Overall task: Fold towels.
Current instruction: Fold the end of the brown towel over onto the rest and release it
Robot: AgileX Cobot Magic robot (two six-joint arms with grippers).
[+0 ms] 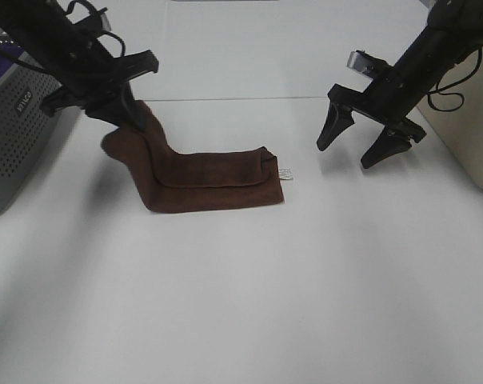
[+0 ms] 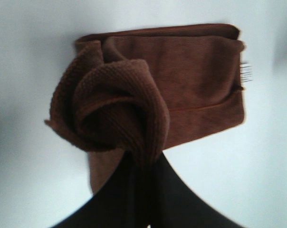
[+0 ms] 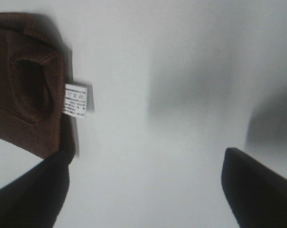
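A brown towel (image 1: 209, 178) lies folded on the white table, with a small white label (image 1: 286, 173) at its right end. My left gripper (image 1: 128, 118) is shut on the towel's left end and holds it lifted off the table; in the left wrist view the cloth (image 2: 115, 104) bunches up in front of the closed fingers. My right gripper (image 1: 355, 144) is open and empty, hovering to the right of the towel. The right wrist view shows the towel's end (image 3: 24, 85) and the label (image 3: 75, 100), with the fingers (image 3: 34, 190) spread wide.
A grey perforated basket (image 1: 17, 128) stands at the left edge. A beige box (image 1: 473, 120) stands at the right edge behind the right arm. A seam in the table runs behind the towel.
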